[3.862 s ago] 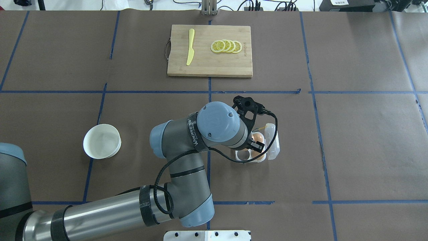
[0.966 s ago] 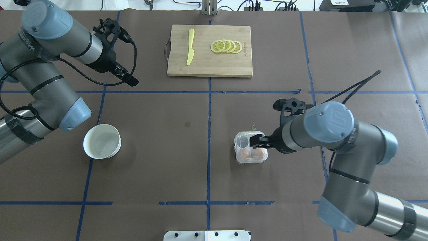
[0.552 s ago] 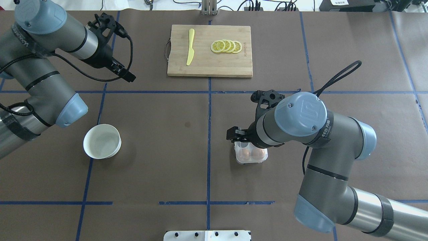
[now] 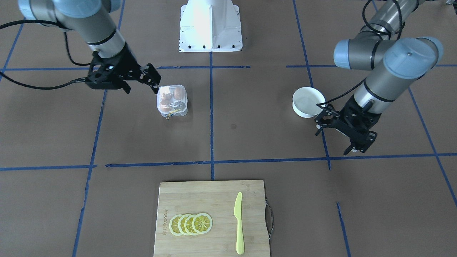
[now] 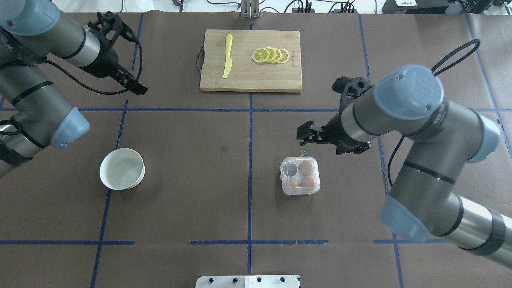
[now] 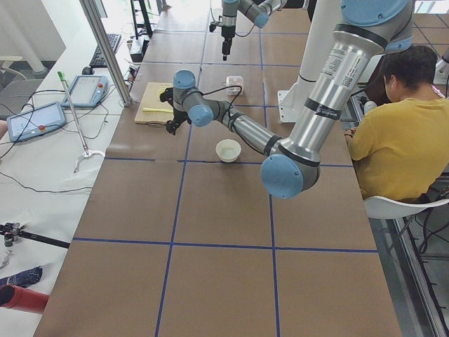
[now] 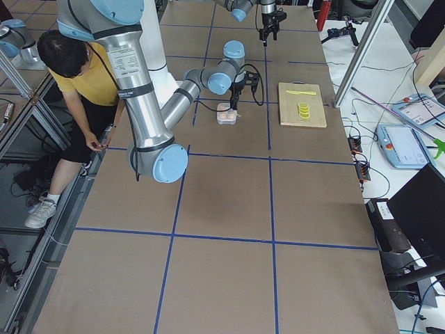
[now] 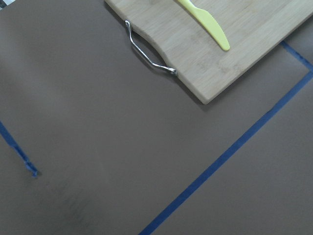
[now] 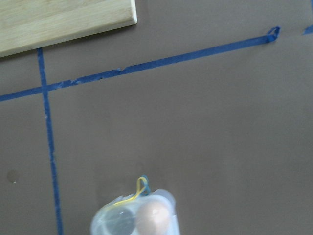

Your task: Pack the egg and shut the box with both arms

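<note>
Box shows three eggs overhead, wrist cam only one; right gripper, left gripper empty, both wide open.

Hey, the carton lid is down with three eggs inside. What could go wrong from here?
1. The right gripper hangs just beyond the box, so a low move back toward the robot might knock it.
2. The yellow cord sticks out on that same side and might catch on the gripper.
3. The pictures do not show whether the lid is latched, so it may spring open.
</note>
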You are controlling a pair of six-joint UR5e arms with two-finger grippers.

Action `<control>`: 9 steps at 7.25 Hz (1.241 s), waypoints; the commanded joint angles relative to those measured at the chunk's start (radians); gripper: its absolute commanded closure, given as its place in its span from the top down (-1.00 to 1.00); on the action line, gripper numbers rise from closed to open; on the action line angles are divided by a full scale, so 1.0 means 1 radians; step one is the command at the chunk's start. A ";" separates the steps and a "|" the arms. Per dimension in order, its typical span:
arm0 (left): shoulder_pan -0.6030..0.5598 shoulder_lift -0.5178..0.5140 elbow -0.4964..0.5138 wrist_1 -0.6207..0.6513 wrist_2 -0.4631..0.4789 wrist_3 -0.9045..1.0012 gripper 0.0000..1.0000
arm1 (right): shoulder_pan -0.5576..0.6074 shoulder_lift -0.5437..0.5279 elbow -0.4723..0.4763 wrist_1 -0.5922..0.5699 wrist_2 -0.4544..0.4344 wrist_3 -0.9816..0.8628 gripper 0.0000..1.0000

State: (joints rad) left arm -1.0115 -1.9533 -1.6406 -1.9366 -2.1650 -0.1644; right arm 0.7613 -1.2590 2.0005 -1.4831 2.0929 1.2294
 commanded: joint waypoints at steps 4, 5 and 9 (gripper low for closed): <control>-0.372 0.266 -0.027 0.022 -0.156 0.232 0.99 | 0.642 -0.203 -0.316 -0.008 0.282 -0.967 1.00; -0.409 0.260 -0.036 0.141 -0.147 0.288 0.99 | 0.718 -0.207 -0.347 -0.047 0.282 -1.073 1.00; -0.449 0.246 -0.007 0.222 -0.150 0.321 0.99 | 0.725 -0.116 -0.371 -0.203 0.276 -1.289 1.00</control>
State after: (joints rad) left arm -1.4583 -1.7133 -1.6535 -1.7158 -2.3133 0.1664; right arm 1.5177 -1.4134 1.6348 -1.6690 2.3698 -0.0429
